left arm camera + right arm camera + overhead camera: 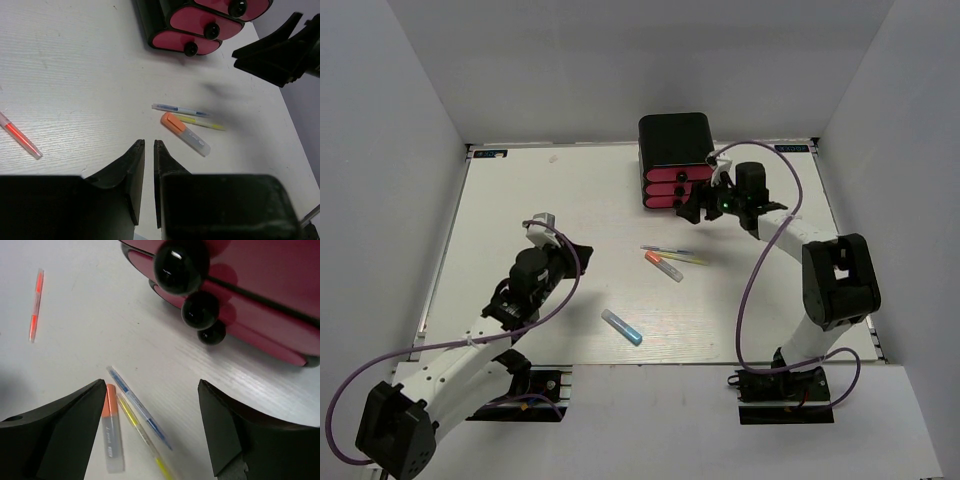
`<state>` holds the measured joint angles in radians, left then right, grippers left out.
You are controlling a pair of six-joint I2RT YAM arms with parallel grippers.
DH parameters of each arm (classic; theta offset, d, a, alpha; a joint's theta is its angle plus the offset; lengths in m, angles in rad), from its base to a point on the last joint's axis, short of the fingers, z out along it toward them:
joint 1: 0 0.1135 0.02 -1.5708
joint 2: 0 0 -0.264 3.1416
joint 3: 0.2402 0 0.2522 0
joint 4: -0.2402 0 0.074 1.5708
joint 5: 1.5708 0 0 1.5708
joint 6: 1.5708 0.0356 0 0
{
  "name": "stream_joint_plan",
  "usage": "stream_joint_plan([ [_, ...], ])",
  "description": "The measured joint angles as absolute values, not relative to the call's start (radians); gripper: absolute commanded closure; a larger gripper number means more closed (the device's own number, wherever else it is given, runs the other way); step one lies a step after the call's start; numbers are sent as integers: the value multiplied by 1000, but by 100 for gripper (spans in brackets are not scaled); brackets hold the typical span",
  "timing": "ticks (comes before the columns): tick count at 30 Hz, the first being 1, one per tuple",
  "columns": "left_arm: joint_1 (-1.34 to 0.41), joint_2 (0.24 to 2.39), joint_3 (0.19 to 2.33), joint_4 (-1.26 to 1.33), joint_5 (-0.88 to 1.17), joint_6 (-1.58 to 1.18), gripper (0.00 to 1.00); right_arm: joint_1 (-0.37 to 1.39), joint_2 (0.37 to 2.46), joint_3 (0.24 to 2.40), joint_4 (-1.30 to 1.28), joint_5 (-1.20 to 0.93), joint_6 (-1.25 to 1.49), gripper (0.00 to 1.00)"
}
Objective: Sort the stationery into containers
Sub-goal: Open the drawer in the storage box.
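The right gripper hangs wide apart and empty before the knobs of the 3 drawers (all closed), likely to pull 1. The left gripper is pinched together, empty, near the orange marker and pens.

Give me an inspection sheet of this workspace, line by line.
Surface: white table, no spills seen.
Job's things: black drawer box, three pink drawers look shut; blue pen, yellow pen and orange-capped marker clustered mid-table; blue marker alone toward the near edge; red pen apart, near the left hand.
Clutter: nothing seen.
Hands: left hand shut, empty; right hand open, facing the drawer knobs.
Cables: purple cables, one looping on each side.
Surroundings: grey walls on three sides.
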<state>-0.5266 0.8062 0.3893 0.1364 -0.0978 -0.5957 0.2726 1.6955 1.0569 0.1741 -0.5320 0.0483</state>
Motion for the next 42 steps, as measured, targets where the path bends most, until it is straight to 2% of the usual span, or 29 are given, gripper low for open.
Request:
stream_joint_plan([
  [3,-527,792,389,136,-99,-599,75,302,1700,1015,231,-448,202,23],
  [8,-527,776,386,130,-99,-602,75,331,1741,1007,276,-325,412,35],
  [18,-527,775,386,97,-101,-607,75,335,1813,995,401,-165,593,46],
  [42,-527,775,386,55,-116,-620,75,337,1901,1086,502,-160,659,47],
])
